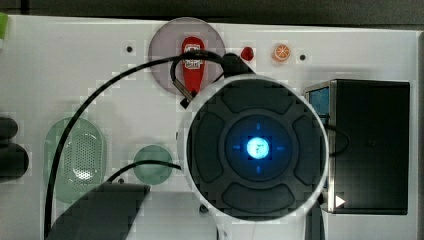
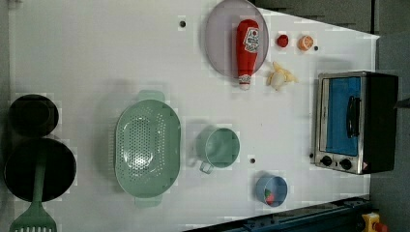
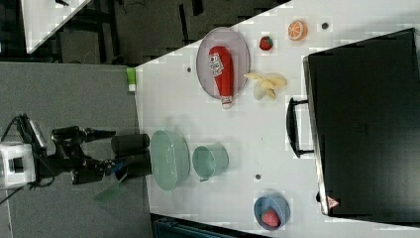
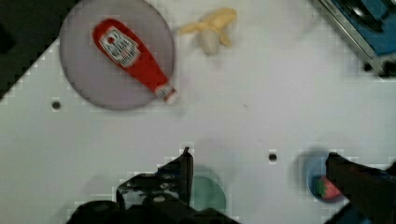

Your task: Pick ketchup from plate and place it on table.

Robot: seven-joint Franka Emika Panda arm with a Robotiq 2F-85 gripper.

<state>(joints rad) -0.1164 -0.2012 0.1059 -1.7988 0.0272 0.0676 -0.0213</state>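
Note:
The ketchup (image 4: 130,53) is a red squeeze bottle with a white label, lying flat on the round mauve-grey plate (image 4: 93,79). Its cap pokes past the plate's rim. The same ketchup (image 2: 247,46) and plate (image 2: 220,38) lie at the top of the left view, near the white table's (image 2: 96,58) edge. My gripper (image 4: 259,168) hangs open above the table, well away from the plate, with nothing between its dark fingers (image 4: 184,170). In the top view my arm covers the table's middle, just below the ketchup (image 1: 192,65).
A peeled banana (image 2: 280,77), a strawberry (image 2: 282,40) and an orange slice (image 2: 305,43) lie beside the plate. A toaster oven (image 2: 353,121) stands at the left view's right. A green colander (image 2: 147,147), green cup (image 2: 220,147), blue bowl (image 2: 271,190) and black pans (image 2: 38,159) sit lower down.

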